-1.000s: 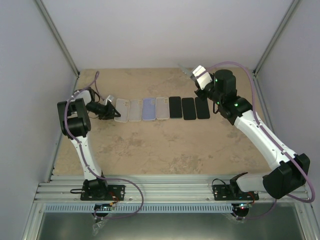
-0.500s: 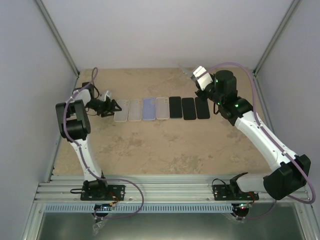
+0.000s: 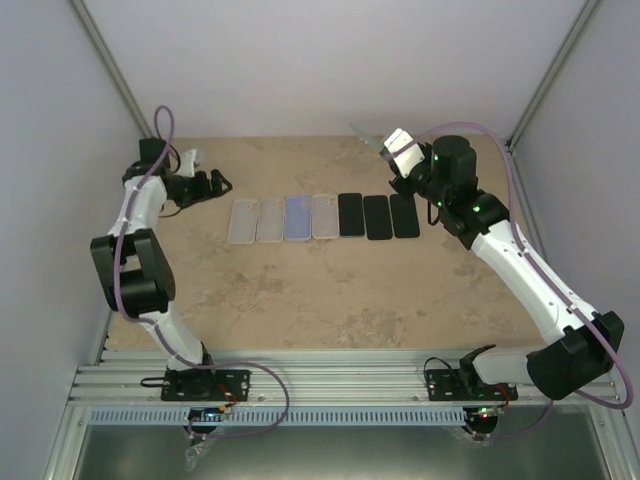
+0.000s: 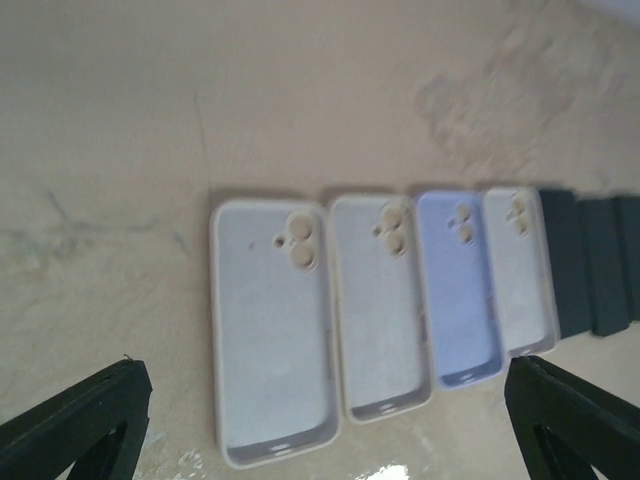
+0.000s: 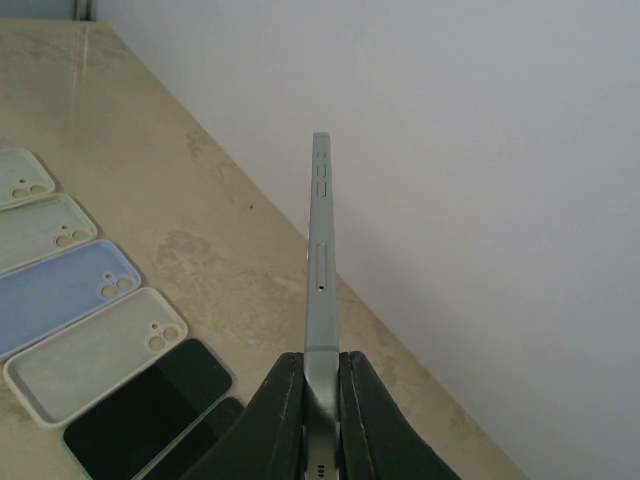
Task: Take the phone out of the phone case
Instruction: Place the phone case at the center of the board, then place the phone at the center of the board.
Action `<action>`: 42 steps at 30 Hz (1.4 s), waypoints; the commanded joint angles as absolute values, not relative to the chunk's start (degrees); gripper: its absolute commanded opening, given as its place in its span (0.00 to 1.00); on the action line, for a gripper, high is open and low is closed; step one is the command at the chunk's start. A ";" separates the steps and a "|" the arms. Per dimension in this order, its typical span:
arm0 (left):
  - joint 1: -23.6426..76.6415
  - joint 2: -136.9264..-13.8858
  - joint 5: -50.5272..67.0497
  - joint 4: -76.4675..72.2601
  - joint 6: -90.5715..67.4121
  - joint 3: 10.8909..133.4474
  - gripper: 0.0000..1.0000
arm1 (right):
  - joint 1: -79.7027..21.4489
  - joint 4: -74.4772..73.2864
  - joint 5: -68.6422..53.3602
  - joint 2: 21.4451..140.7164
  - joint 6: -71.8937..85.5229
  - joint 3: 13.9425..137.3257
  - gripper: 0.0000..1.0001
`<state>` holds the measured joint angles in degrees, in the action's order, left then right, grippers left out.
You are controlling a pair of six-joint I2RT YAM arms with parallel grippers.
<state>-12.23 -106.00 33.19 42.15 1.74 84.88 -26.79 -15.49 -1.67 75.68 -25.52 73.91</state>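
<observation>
My right gripper (image 5: 322,365) is shut on a bare pale phone (image 5: 320,240), held edge-on and raised over the table's far right (image 3: 400,155). The empty grey phone case (image 4: 270,330) lies face-up at the left end of a row (image 3: 243,221). My left gripper (image 3: 207,185) hangs open above and to the left of that case, holding nothing. Its dark fingertips (image 4: 90,415) show only at the lower corners of the left wrist view, far apart.
Three more empty cases lie beside it: grey (image 3: 270,220), lilac (image 3: 298,217) and white (image 3: 325,215). Three black phones (image 3: 376,216) continue the row rightward. Grey walls (image 3: 330,60) close the table behind and at both sides.
My left gripper has opened, let go of the leftmost case, and pulled up and away to the back left. The case now lies flat in the row. The right arm barely moved.
</observation>
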 commanded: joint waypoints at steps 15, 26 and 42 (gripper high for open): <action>-9.54 -81.92 49.85 17.39 -33.17 87.56 0.99 | -33.25 -5.92 5.64 77.61 -53.13 83.15 0.00; -1.43 -74.60 54.41 -9.75 -60.43 77.13 0.99 | -46.04 14.11 16.75 76.00 -73.36 78.39 0.01; 6.99 -71.81 51.98 -25.46 -72.16 67.89 0.83 | -57.17 34.24 22.87 76.33 -93.70 68.46 0.01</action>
<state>6.09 -73.06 52.38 -19.62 -68.97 69.41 -55.79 23.55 21.26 77.19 -87.07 69.19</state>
